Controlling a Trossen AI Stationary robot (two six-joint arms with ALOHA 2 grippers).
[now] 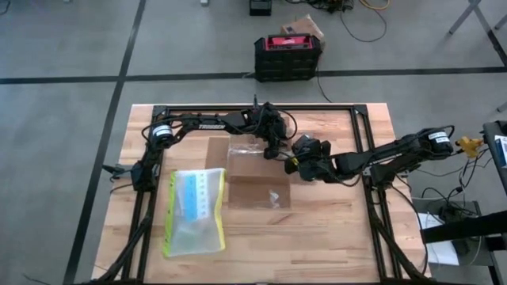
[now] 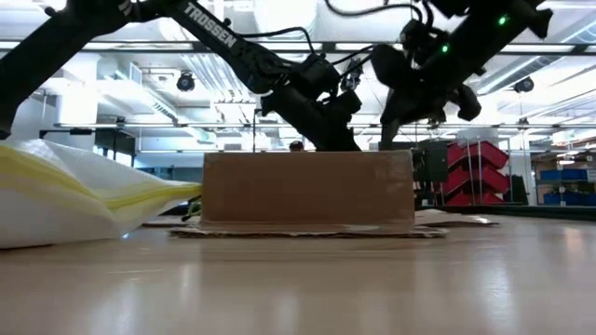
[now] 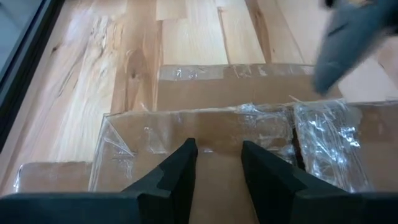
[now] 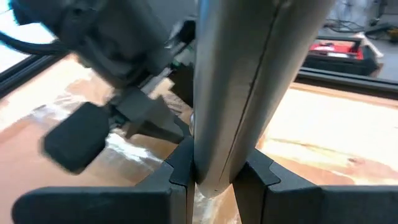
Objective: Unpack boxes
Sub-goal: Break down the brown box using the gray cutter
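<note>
Left gripper (image 3: 216, 163) over the carton's far edge, fingers parted with a cardboard flap between them; right gripper (image 4: 211, 177) clamped on a grey tube.

One brown carton (image 1: 257, 176) sits mid-table, its flaps splayed out and shiny clear tape crinkled across them; what's inside, I cannot tell. To its left lies one clear pouch (image 1: 194, 212) with a yellow-green edge, something pale blue showing through. My left arm (image 1: 207, 123) reads TROSSEN in white. My right gripper hovers just off the carton's far right corner. Beyond the table, on the floor, stands one black-and-red case (image 1: 285, 57).
</note>
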